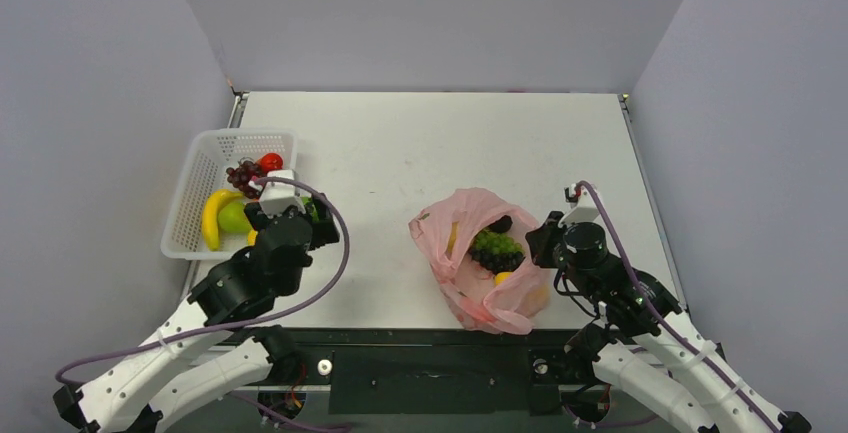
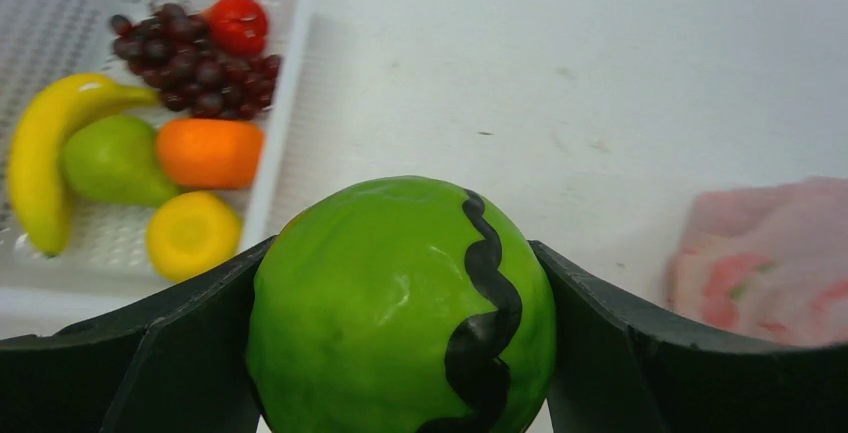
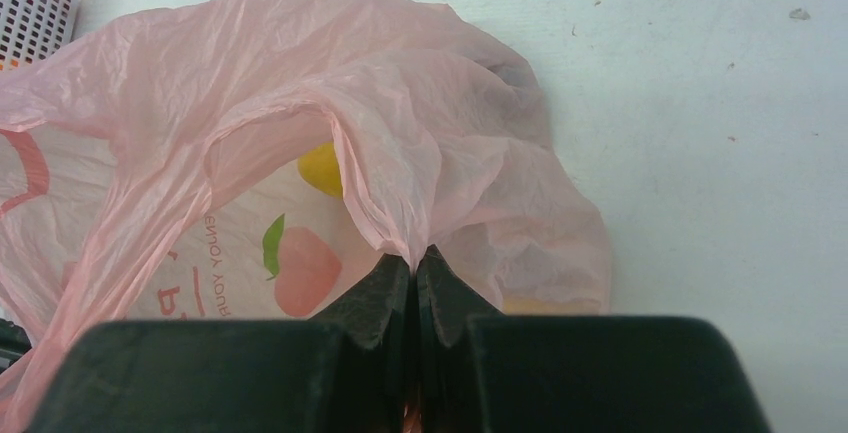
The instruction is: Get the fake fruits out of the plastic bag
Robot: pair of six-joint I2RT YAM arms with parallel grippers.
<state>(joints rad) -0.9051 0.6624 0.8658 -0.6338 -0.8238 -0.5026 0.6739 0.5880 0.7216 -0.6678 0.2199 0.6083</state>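
Note:
My left gripper (image 1: pixel 318 215) is shut on a green round fruit with a black wavy stripe (image 2: pixel 400 308), held just right of the white mesh basket (image 1: pixel 188 203). The basket holds a banana (image 2: pixel 40 153), a green pear (image 2: pixel 115 158), an orange fruit (image 2: pixel 208 151), a yellow lemon (image 2: pixel 192 235), purple grapes (image 2: pixel 190 68) and a red fruit (image 2: pixel 238 23). The pink plastic bag (image 1: pixel 478 258) lies at centre right, open, with green grapes (image 1: pixel 496 248) and yellow fruit inside. My right gripper (image 3: pixel 415 265) is shut on the bag's film (image 3: pixel 400 153) at its right edge.
The basket's right wall (image 2: pixel 285 123) is close to the left gripper. Bare white table (image 1: pixel 420 143) lies between the basket and the bag. A yellow fruit (image 3: pixel 322 168) shows inside the bag in the right wrist view.

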